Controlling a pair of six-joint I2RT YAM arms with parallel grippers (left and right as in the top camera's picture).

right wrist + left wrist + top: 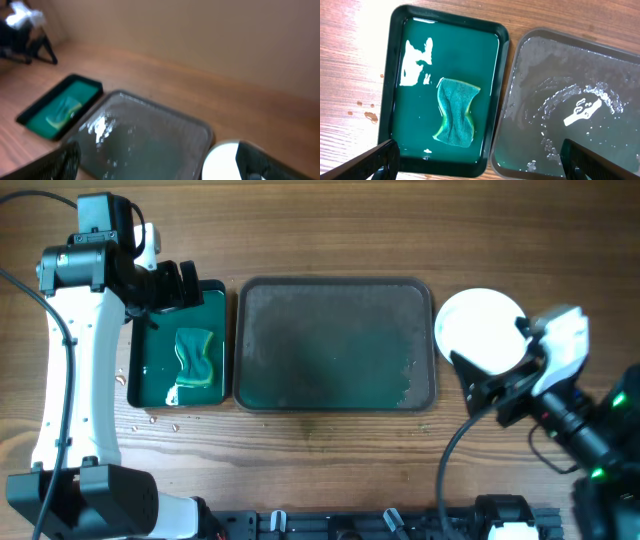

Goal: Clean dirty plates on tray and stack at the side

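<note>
The dark grey tray is found unobstructed from above, with only water seen on its surface. Its left flank is closed off by the green tray and the sponge in it. Its right flank is blocked by the plates. A bare strip of table is offered along the near side.
</note>
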